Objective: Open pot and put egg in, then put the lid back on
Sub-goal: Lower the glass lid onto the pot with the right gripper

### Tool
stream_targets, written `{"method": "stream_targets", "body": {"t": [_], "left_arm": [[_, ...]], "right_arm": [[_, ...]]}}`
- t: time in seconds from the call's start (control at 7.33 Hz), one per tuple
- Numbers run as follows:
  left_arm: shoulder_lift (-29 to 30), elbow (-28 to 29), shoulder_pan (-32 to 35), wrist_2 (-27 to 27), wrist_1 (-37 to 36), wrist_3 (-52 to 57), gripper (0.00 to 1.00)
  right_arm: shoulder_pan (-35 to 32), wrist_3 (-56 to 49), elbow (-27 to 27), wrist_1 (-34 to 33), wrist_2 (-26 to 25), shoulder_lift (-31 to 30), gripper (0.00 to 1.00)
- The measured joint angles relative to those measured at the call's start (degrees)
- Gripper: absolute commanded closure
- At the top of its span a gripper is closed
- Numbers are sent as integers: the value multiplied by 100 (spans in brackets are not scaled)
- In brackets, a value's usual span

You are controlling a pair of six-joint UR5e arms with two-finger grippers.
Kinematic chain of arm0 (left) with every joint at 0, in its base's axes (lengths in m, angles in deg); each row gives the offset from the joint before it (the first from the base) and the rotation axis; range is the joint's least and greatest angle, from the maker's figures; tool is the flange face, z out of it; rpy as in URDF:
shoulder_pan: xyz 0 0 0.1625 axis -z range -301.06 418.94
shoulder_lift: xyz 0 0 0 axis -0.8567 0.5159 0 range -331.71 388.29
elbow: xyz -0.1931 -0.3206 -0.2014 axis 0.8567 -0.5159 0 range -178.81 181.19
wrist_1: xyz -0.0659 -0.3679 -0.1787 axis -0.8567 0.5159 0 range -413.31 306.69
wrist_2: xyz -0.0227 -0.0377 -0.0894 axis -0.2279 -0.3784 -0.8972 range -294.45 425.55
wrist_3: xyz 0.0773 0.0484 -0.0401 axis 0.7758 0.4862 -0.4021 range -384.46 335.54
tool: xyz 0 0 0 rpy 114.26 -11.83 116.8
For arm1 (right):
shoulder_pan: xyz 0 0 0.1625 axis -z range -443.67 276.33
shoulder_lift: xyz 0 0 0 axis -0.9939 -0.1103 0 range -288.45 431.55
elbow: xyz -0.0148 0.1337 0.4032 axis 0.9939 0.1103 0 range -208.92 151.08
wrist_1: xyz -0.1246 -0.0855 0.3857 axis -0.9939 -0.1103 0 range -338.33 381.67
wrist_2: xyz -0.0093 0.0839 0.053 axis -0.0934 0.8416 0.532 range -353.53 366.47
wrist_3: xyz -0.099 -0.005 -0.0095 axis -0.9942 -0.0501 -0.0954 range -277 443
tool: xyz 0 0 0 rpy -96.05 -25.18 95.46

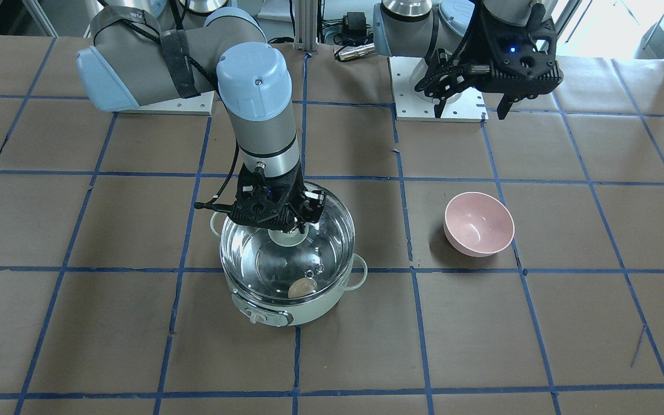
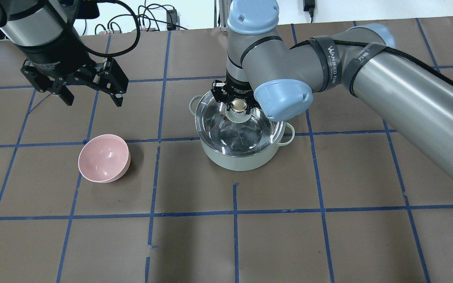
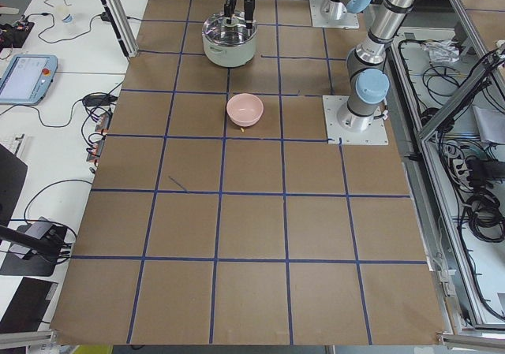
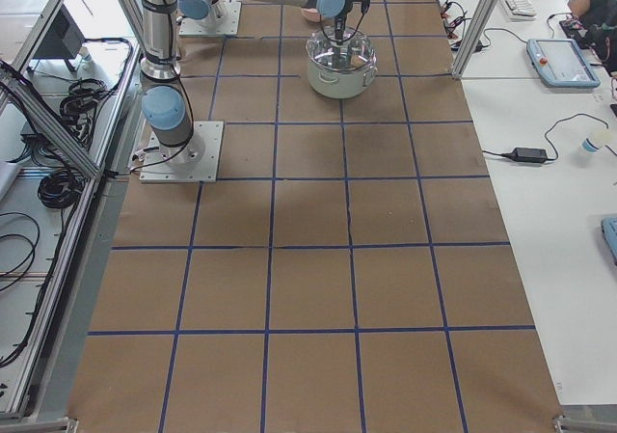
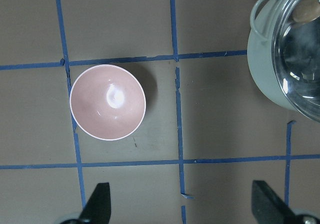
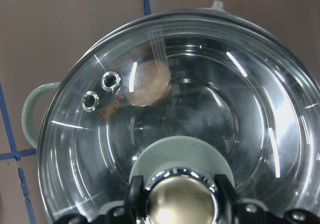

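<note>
The mint-green pot [image 1: 286, 311] stands mid-table, also in the overhead view [image 2: 234, 161]. The clear glass lid [image 1: 263, 253] lies over its mouth, seen from above too [image 2: 250, 133]. Whether it is fully seated I cannot tell. The light-brown egg [image 1: 302, 287] lies inside on the steel bottom, seen through the glass in the right wrist view [image 6: 148, 83]. My right gripper [image 2: 239, 105] is shut on the lid's beige knob [image 6: 180, 204]. My left gripper [image 2: 92, 100] is open and empty, high above the table, away from the pot.
A pink bowl [image 2: 104, 158] sits empty on the table to the pot's left, below the left gripper; it also shows in the left wrist view [image 5: 107, 102]. The arms' base plates stand at the robot's side of the table.
</note>
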Motion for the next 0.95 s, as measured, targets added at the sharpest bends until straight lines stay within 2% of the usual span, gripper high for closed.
{"method": "stream_targets", "body": {"t": [0.27,0.41,0.55,0.68,0.95], "left_arm": [[-3,-3,-14,0,0,1,0],[-4,-6,-15,0,0,1,0],[-4,-7,-14,0,0,1,0],[-5,-9,-14,0,0,1,0],[-25,-73,-14,0,-26,1,0]], "right_arm": [[4,0,-10,0,3,6,57],[8,4,-21,0,6,6,50],[9,6,-33,-3,7,3,34],[10,9,-39,-4,2,1,26],[10,15,-42,-7,-7,1,21]]}}
